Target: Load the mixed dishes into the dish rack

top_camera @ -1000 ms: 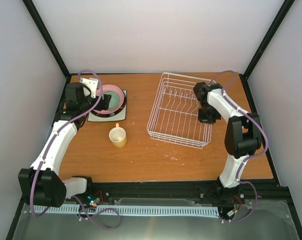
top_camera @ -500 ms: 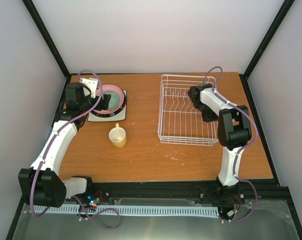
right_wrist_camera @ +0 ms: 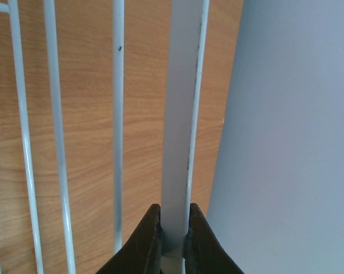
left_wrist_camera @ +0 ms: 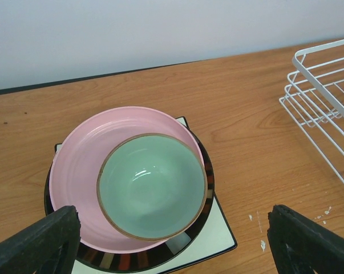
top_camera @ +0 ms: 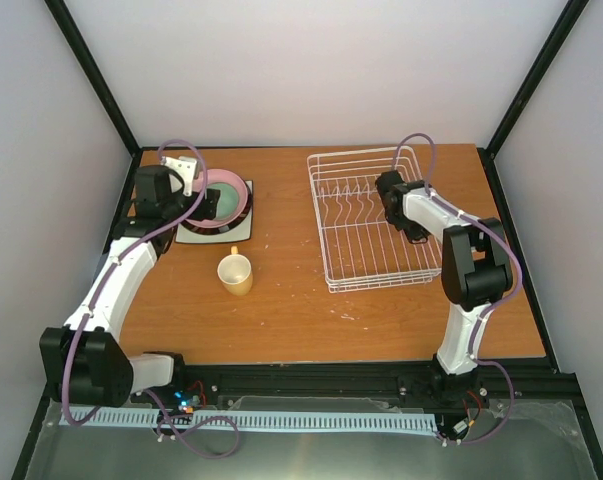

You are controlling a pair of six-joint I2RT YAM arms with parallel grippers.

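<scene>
The white wire dish rack [top_camera: 376,220] stands at the back right of the table. My right gripper [top_camera: 399,207] is shut on a flat bar of its right rim [right_wrist_camera: 183,114]. A stack at the back left has the mint-green bowl [left_wrist_camera: 153,185] in the pink round plate [left_wrist_camera: 80,171], on the black-rimmed round plate [left_wrist_camera: 149,260], on the white square plate [left_wrist_camera: 211,242]. My left gripper [top_camera: 209,203] hovers over this stack, open and empty, its fingers [left_wrist_camera: 35,242] wide apart. The pale yellow mug [top_camera: 235,272] stands upright in front of the stack. The mint-green plate with the flower mark is not in view.
The rack's left rim [left_wrist_camera: 326,108] shows at the right of the left wrist view. Grey walls close the table at the back and sides. Bare wood lies between the mug and the rack.
My right gripper has swung the dish rack round on the table; its near end has moved right and its far end left. The left arm and the stack have not moved.
</scene>
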